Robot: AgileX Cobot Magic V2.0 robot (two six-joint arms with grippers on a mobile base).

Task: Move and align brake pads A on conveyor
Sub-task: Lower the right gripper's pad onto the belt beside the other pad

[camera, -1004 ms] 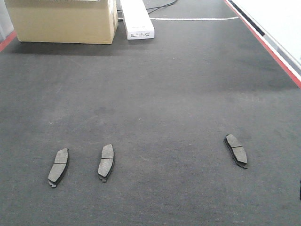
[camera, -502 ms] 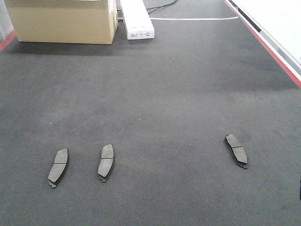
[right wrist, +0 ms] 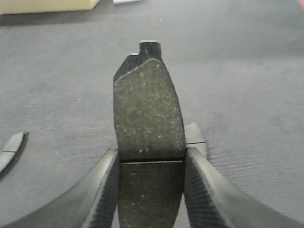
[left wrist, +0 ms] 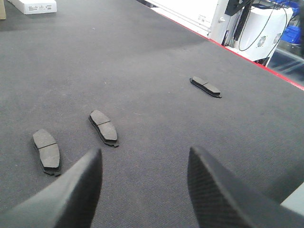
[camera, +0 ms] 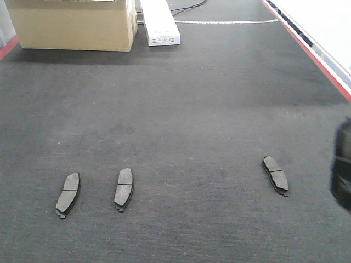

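Note:
Three brake pads lie on the dark conveyor (camera: 192,109): two side by side at the near left (camera: 68,194) (camera: 124,188) and one at the near right (camera: 275,175). My right gripper (right wrist: 151,154) is shut on a fourth brake pad (right wrist: 148,109), held lengthwise above the belt, groove level with the fingertips. It shows in the front view as a dark blur (camera: 342,164) at the right edge, beside the right pad. My left gripper (left wrist: 145,156) is open and holds nothing, hovering near the left pair (left wrist: 46,149) (left wrist: 103,127).
A cardboard box (camera: 71,24) and a long white box (camera: 159,22) stand at the far end of the belt. A red edge strip (camera: 323,66) runs along the right side, with white equipment (left wrist: 237,23) beyond it.
My right gripper has come into the front view from the right edge, now a larger dark blur beside the right pad. The three pads on the belt have not moved.

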